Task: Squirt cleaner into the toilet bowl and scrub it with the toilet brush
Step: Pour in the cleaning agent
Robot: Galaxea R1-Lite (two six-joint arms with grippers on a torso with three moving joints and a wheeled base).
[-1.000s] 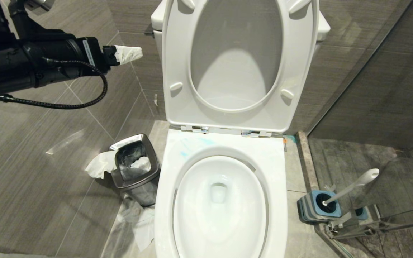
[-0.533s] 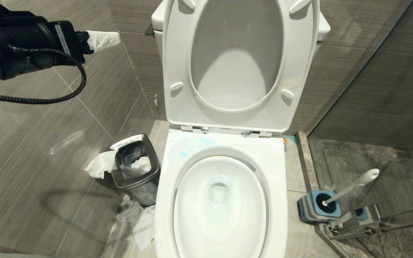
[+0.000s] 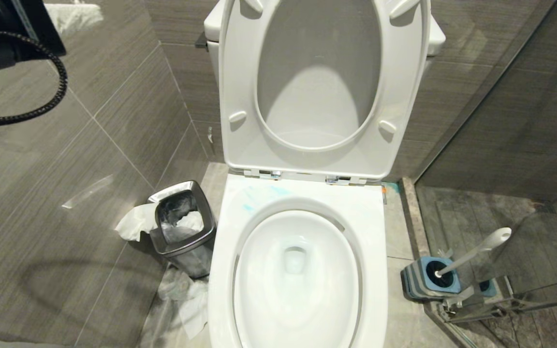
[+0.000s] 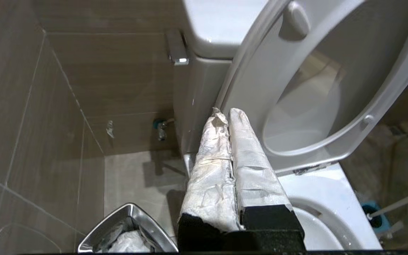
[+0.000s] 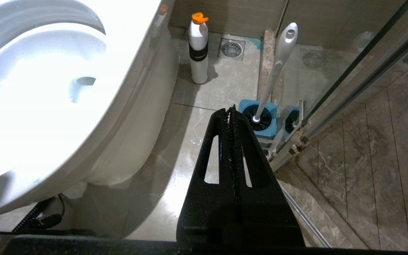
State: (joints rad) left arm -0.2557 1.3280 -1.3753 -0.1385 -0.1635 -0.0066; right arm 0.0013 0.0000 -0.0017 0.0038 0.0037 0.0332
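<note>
Toilet brush point(image 3: 472, 253) stands in its square blue-grey holder point(image 3: 428, 281) on the floor at about four o'clock from the toilet bowl point(image 3: 296, 285), just beside the glass shower partition point(image 3: 525, 270), with its white handle leaning up and away toward two o'clock. It looks a light, rigid thing: slim hard plastic that ought to be slick, so the sensible hold is high on the handle, near the broader rounded end, where the pads can pinch across it and lever the head around the basin; the bristle ball should flex and spring, and may drip. Pale turquoise smears of cleaner point(image 3: 259, 195) show on the ceramic deck at eleven o'clock of the basin, just below the raised seat point(image 3: 307, 159). Left gripper point(image 4: 223, 117) is up high by the wall at ten o'clock from the bowl, its white-wrapped fingers point(image 4: 211, 177) pressed together on nothing, above the steel bin point(image 3: 182, 222). Right gripper point(image 5: 231, 110) hangs low beside the bowl, its black fingers clenched tip to tip, empty, pointing at the holder. The head view gives the whole layout but hides the right arm entirely. The right wrist view alone reveals a white bottle with an orange cap point(image 5: 198, 49) on the floor behind the toilet, beside a floor drain point(image 5: 231, 49), and the hanging hole in the brush's handle end. The left wrist view alone shows a wall valve point(image 4: 160, 127).
</note>
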